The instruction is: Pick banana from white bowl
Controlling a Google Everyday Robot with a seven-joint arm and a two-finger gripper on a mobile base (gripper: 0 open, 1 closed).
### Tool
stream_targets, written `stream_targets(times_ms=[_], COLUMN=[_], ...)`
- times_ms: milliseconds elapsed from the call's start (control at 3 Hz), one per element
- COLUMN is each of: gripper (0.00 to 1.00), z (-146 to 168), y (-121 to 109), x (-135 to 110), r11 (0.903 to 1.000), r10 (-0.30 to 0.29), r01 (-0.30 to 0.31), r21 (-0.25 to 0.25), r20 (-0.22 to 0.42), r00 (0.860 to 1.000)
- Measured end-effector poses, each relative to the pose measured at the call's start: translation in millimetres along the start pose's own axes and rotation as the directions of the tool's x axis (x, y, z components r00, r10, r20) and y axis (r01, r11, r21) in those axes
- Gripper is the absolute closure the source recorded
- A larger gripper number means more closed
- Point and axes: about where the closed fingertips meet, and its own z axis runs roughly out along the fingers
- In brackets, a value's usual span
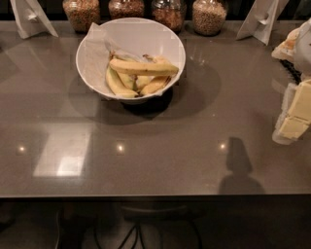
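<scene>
Four glass jars (167, 12) stand in a row along the far edge of the table (160, 155), each filled with grainy dry stuff in tan or brown (what it is cannot be told). Just in front of them sits the white bowl (150, 34), wide and deep, with a crumpled white paper liner (95, 53) spread up its left wall and over the rim. Several bananas lie in the bowl's near half. The banana (143, 68) – the longest one, pale yellow and nearly straight – lies crosswise on top of the pile, its left tip near the liner and its right tip close to the bowl's right wall. Under it are shorter, curved bananas: one (116, 83) hugs the near-left wall, and another (154, 85) slants toward the near-right.

At the right edge of the view, well apart from the bowl, is the gripper (294, 114) – cream-white blocks hanging over the table. Whether it is apart or together I cannot tell; it holds nothing that can be seen.

Two white folded stands lean at the back corners, one on the left (31, 17) and one on the right (262, 19).
</scene>
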Motion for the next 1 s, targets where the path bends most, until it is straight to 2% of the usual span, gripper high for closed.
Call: stream_targets(times_ms=[333,667,1000], gripper=[0.0,0.0,0.0], z=[0,2,3], y=[0,-15,-34], x=[0,-24,-58], r11=[1.0,0.9985,0.9928], r10=[0.0,0.006,-0.002], r01=[0.0,-0.011,-0.026], r21=[0.0,0.053,0.117], r20=[0.0,0.101,0.234], r00=[1.0,0.995,0.972])
